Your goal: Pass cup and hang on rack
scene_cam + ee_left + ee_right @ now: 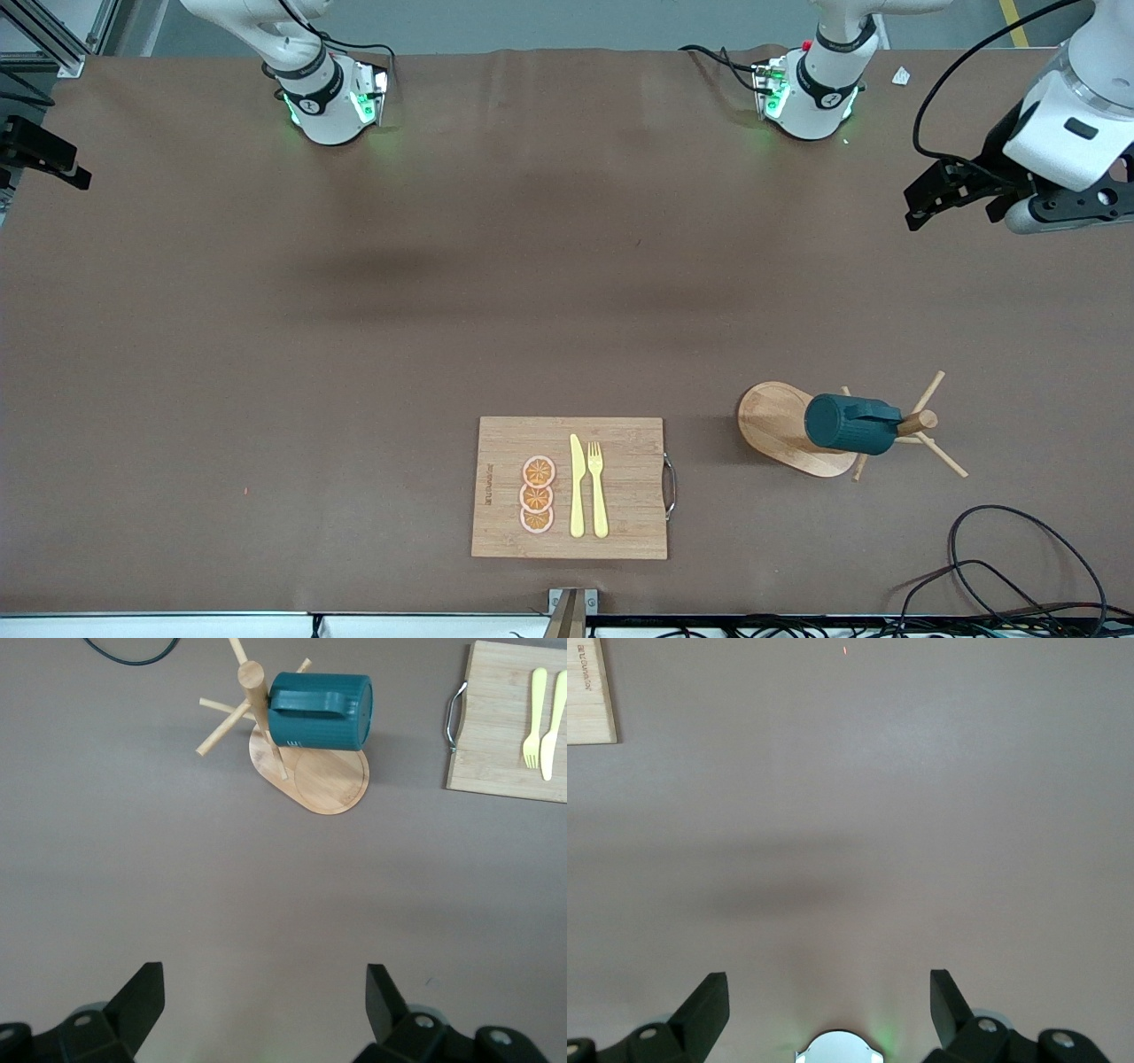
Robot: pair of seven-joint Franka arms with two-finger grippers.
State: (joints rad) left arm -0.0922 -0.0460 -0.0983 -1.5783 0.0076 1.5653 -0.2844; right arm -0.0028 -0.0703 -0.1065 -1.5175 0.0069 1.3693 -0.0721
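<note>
Toward the left arm's end of the table, close to the edge nearest the front camera, the cup already hangs on the rack: handle hooked over a peg at the post, body sideways, long axis level and pointing away from the post over the oval base, clear of the base. Judged from that, the hang step looks done; nothing left but retreat.

Left gripper is up in the air over the bare table at the left arm's end, near the edge where the bases stand, fingers spread wide, holding nothing. From it the cup lies well apart, toward the camera-side edge; in the left wrist view the cup and rack sit ahead of the released fingers. Left arm is clearly the nearer one.

Right gripper shows partly at the front view's left edge, fingers open and empty over bare table, waiting.

Bamboo cutting board with orange slices, yellow knife and yellow fork lies beside the rack along the same edge, mid-table, untouched.
</note>
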